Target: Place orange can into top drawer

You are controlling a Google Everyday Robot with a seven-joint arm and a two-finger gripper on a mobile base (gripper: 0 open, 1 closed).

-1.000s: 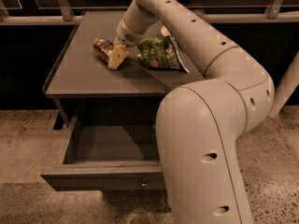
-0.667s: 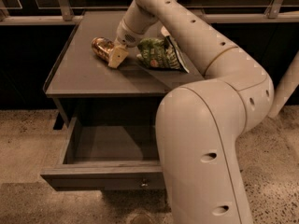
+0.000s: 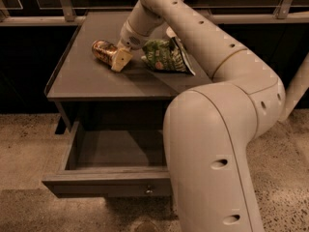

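Observation:
The orange can [image 3: 102,50] lies on its side on the dark table top [image 3: 87,83], towards the back left. My gripper [image 3: 120,60] is down at the can's right end and touches it or nearly so. The arm reaches over from the right and fills the right half of the view. The top drawer [image 3: 104,186] stands pulled open below the table top, with its knob [image 3: 148,191] on the front panel. Its inside shows nothing in it, and the arm hides its right part.
A green crinkled chip bag [image 3: 166,57] lies on the table top just right of the gripper. A rail [image 3: 63,4] runs behind the table. Speckled floor [image 3: 24,144] lies to the left and in front of the drawer.
The gripper and the can have shifted very slightly to the left on the table top. The drawer and the chip bag have not moved.

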